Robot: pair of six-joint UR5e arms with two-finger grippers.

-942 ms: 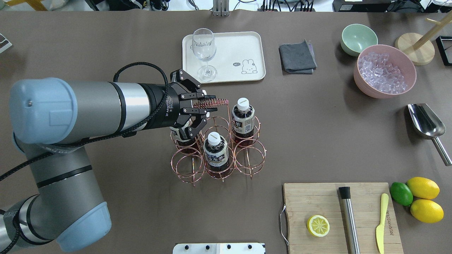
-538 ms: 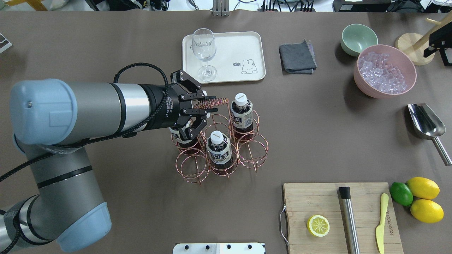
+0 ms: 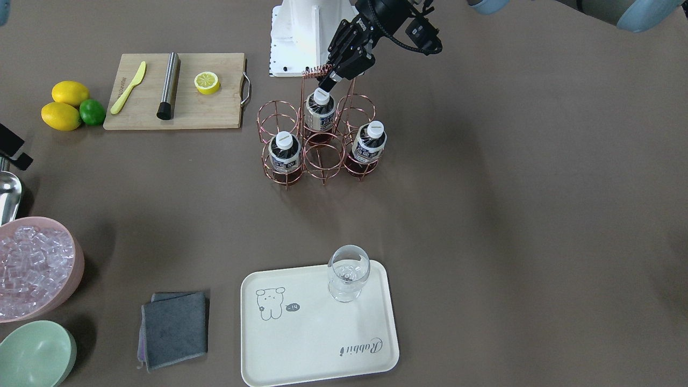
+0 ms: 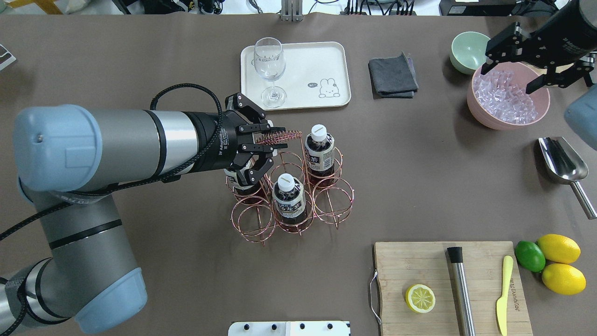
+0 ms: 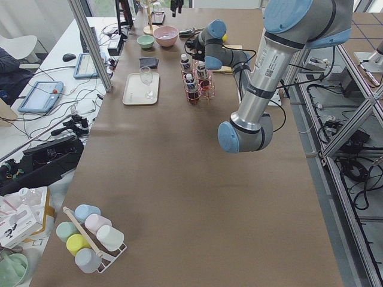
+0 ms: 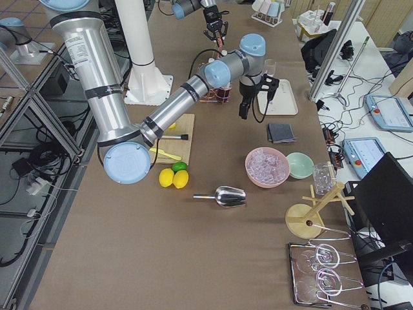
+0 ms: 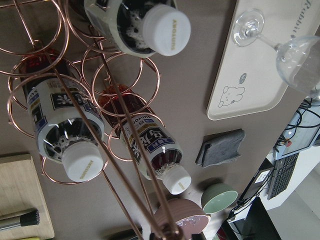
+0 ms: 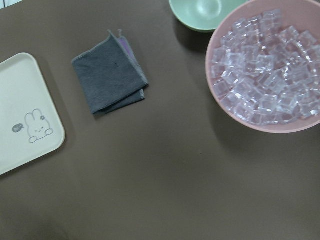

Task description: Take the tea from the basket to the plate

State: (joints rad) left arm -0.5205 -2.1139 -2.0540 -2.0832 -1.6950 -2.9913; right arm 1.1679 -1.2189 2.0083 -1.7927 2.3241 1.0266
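The left end effector (image 4: 276, 138) is pressed together on the twisted top of the basket's (image 4: 326, 186) handle, as far as the overhead view shows. The right end effector (image 4: 506, 79) hangs spread and empty above the pink bowl of ice (image 4: 541, 109), well apart from the basket.

All three bottles of tea stand in their rings and none is on the plate (image 4: 322, 60). One (image 4: 320, 151) is on the side towards the plate, one (image 4: 288, 198) is in the near middle ring, and one (image 3: 368, 144) sits under the left wrist.

The step in hand looks like steadying the basket so that the free arm can draw out a bottle. The left arm should hold the handle firmly without lifting or tipping, so that every ring sits flat on the desk (image 4: 419, 186).

The bottle nearest the plate is probably the easiest pick for the right arm. It should come down from above, clear of the handle wires, and pinch just under the white cap. The bottle should rise straight up until its base clears the ring, since a slanted pull could snag the wire.

On the plate, the wine glass (image 4: 269, 60) occupies one corner. The bottle belongs on the bare part beside the drawing, set down upright.
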